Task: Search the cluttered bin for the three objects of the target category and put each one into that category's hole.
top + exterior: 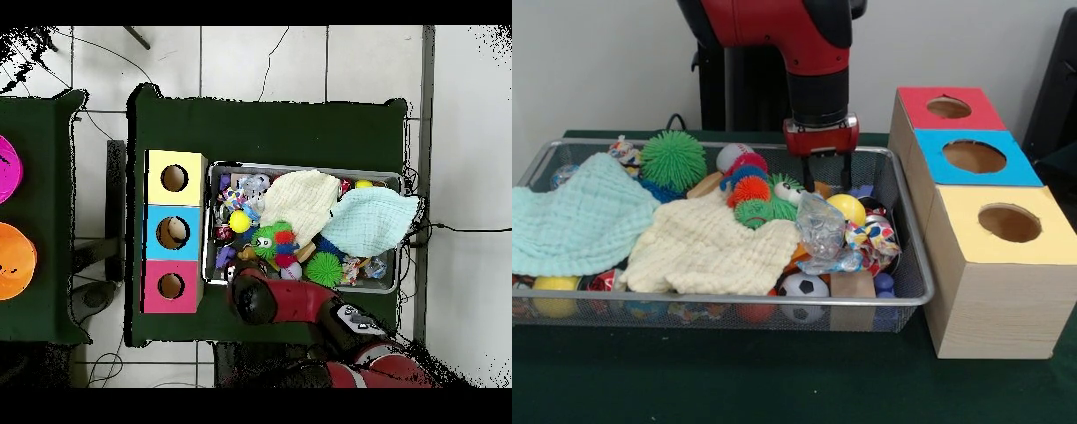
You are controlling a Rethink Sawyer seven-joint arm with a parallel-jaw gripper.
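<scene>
The wire mesh bin (911, 299) is full of balls, toys and two cloths; it also shows in the overhead view (305, 167). My gripper (827, 184) hangs open and empty over the bin's back right part, just behind a yellow ball (847, 208) and a crumpled clear bag (821, 225). In the overhead view the arm's wrist (252, 298) covers the gripper. The red-topped box's hole (948, 107) is at the far right, beyond the bin's end; it also shows in the overhead view (171, 286). I cannot pick out any plush animal toy; the cloths and clutter hide much.
A mint cloth (574, 216) and a cream cloth (711, 247) cover the bin's left and middle. A green spiky ball (673, 159), a baseball (733, 155) and a soccer ball (803, 285) lie among the clutter. The blue-topped hole (974, 156) and yellow-topped hole (1009, 223) stand nearer.
</scene>
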